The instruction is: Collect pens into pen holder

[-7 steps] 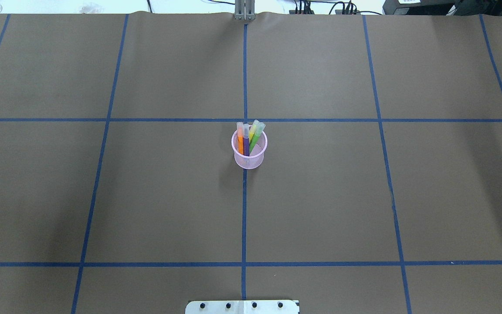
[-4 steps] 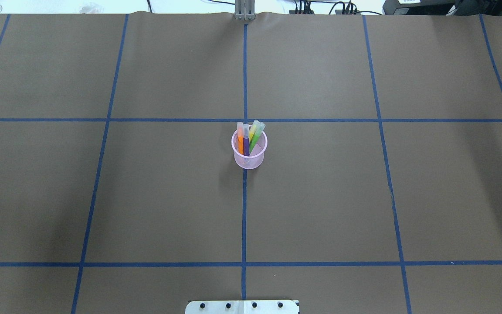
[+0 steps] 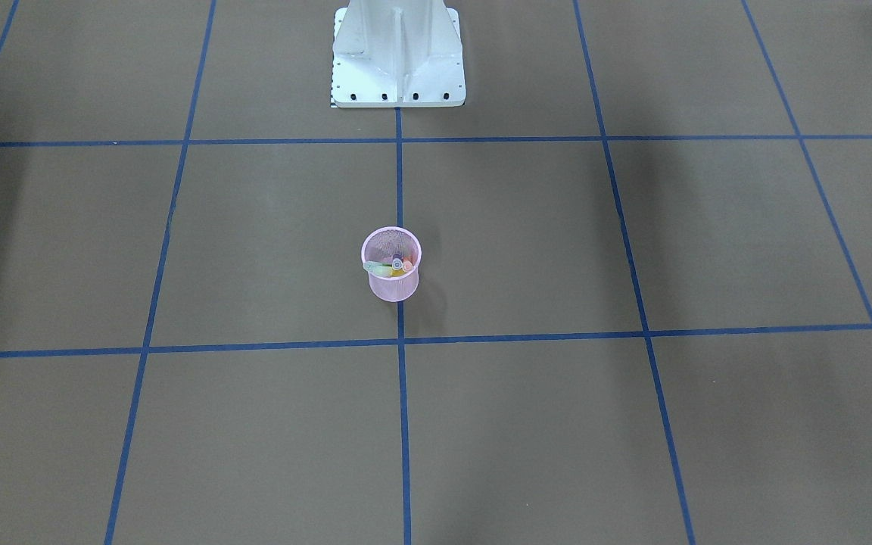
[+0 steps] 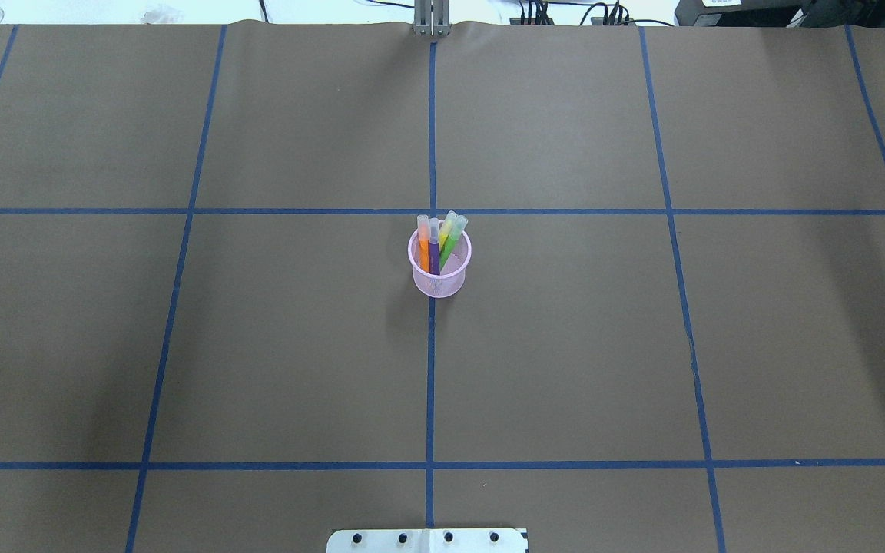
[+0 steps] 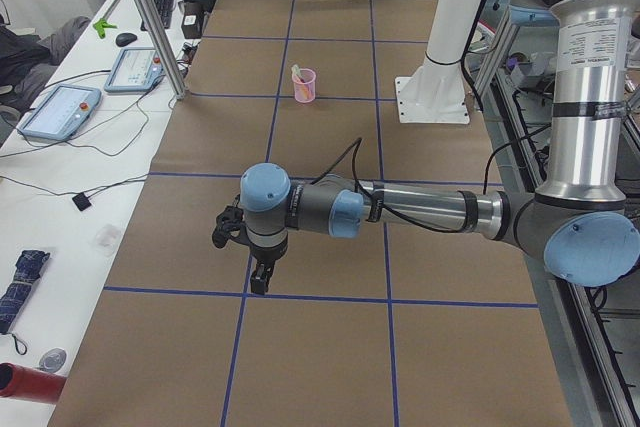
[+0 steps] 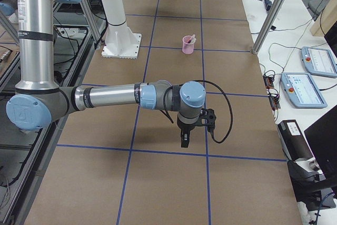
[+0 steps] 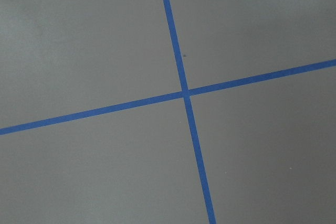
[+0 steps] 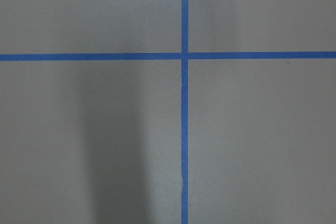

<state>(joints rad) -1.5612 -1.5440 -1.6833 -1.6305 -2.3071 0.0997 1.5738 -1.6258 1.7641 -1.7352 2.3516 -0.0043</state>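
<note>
Overhead exterior: the pink wire-mesh pen holder point(image 4: 438, 283), round and slightly tapered, stands upright on a blue tape line point(image 4: 430, 369) at the middle of the brown table point(image 4: 565, 346). 4 slim pens point(image 4: 434, 253) lean inside, translucent caps up: orange, purple, yellow, green. The left gripper point(image 5: 262, 277) and right gripper point(image 6: 184, 139) hang well apart from it; I cannot tell how far either is open.

Even overhead light, soft shadows, sharp.

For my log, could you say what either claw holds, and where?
Nothing: all four pens stand in the cup; left claw and right claw hover elsewhere.
</note>
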